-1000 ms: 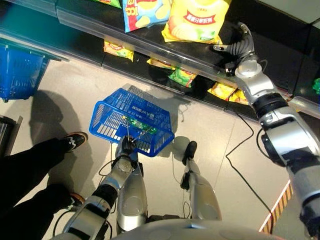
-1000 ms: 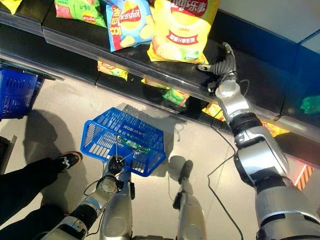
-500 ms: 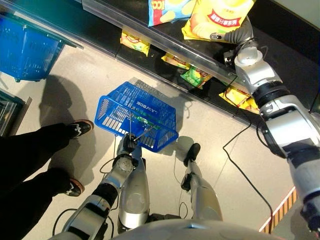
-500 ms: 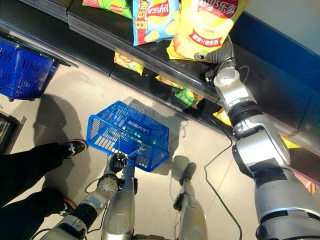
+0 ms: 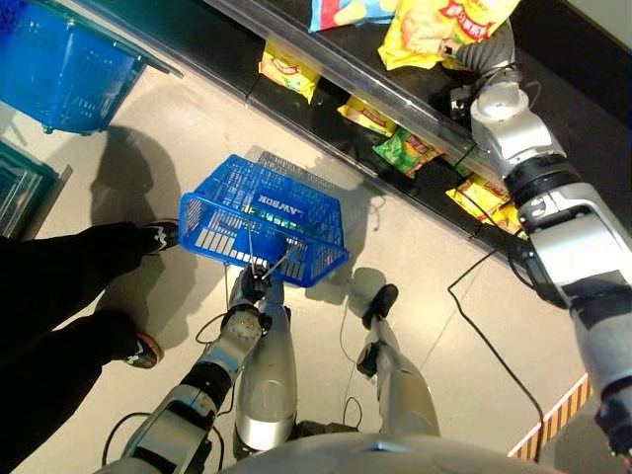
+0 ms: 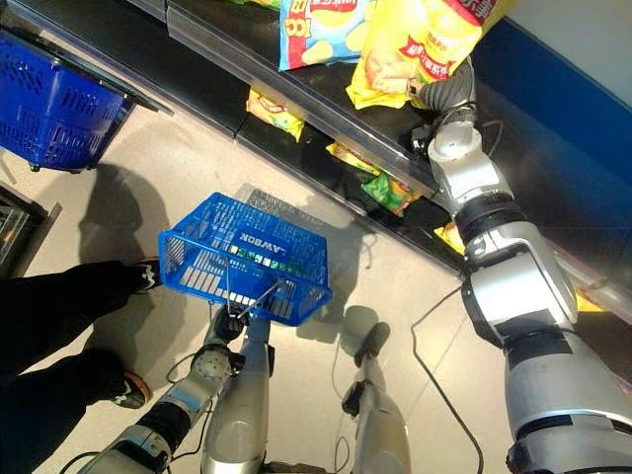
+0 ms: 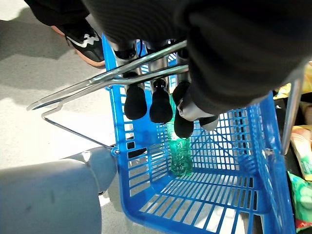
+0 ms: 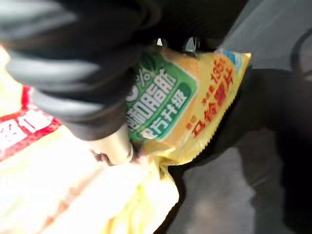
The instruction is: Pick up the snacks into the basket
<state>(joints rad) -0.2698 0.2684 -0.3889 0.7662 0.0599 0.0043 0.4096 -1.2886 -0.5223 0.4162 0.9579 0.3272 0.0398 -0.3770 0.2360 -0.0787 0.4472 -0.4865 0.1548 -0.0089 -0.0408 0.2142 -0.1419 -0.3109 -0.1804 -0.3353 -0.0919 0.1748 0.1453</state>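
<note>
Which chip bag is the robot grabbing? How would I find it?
Look at the black shelf above the floor. On top, beside a blue bag, lies the yellow bag. It is the one that the right hand reaches, crumpled at its corner.

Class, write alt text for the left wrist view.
The left hand curls its fingers round the metal handles of a blue basket; a green bottle lies inside. A person's shoe stands on the floor beyond.

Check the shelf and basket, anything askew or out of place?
Nothing spilled or damaged. The yellow snack bag on the top shelf looks crumpled where the right hand grips it. The blue basket hangs tilted from the left hand.
</note>
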